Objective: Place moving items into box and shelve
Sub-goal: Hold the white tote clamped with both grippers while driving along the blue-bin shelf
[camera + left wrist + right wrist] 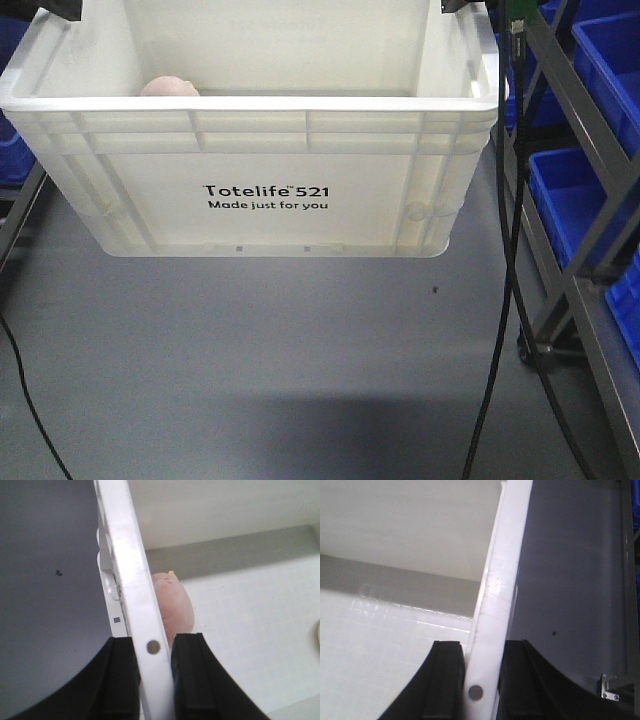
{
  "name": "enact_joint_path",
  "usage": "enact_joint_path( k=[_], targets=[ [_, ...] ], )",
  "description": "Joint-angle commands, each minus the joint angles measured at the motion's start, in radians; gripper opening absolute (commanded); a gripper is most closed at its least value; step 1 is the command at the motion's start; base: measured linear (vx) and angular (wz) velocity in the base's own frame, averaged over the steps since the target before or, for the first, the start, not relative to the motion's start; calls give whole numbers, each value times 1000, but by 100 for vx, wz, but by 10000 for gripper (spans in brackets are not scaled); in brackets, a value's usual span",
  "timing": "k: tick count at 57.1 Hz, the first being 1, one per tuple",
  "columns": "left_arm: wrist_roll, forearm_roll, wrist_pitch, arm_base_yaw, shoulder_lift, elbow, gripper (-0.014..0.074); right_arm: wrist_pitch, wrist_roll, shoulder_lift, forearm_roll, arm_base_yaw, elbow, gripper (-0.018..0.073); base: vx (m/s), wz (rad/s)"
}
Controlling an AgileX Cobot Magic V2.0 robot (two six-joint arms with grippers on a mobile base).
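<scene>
Gripping the white crate [260, 200] at its two short ends, both arms are carrying it between them. The left gripper [151, 652] is pinching the ribbed rim with one black finger [120, 680] outside the wall and the other inside. The right gripper [482, 655] is clamping the opposite rim in the same way. The crate appears to be hanging clear of the grey floor [250, 350], since its shadow is falling well apart from its base. The pale pink soft toy [170, 87] is lying inside the crate against the left wall, just beside the left gripper's inner finger. A pale yellow sliver [318, 635] at the edge of the left wrist view may be the second toy, but too little is showing to confirm this. The loading step is therefore judged complete for at least one item, and the shelving step is in progress. The metal rack [570, 110] holding blue bins [570, 190] is standing to the robot's right, and the crate is not yet resting on it.
</scene>
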Motion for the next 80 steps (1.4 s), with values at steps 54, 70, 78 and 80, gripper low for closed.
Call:
enact_joint_path(
  k=[54,70,78,80],
  targets=[
    [20,-31,-118,6,-69,-46,2,-132,-21,-71,-49,-10,-42,-3,59,1],
    [20,-31,-118,6,-69,-46,2,-131,-21,-71,-49,-10,-42,-3,50,-1],
    [20,-31,-118,6,-69,-46,2,-131,-21,-71,-49,-10,-42,-3,47,4],
    [20,-31,-118,6,-69,-46,2,-131,-21,-71,-49,-10,-42,-3,46,8]
  ],
)
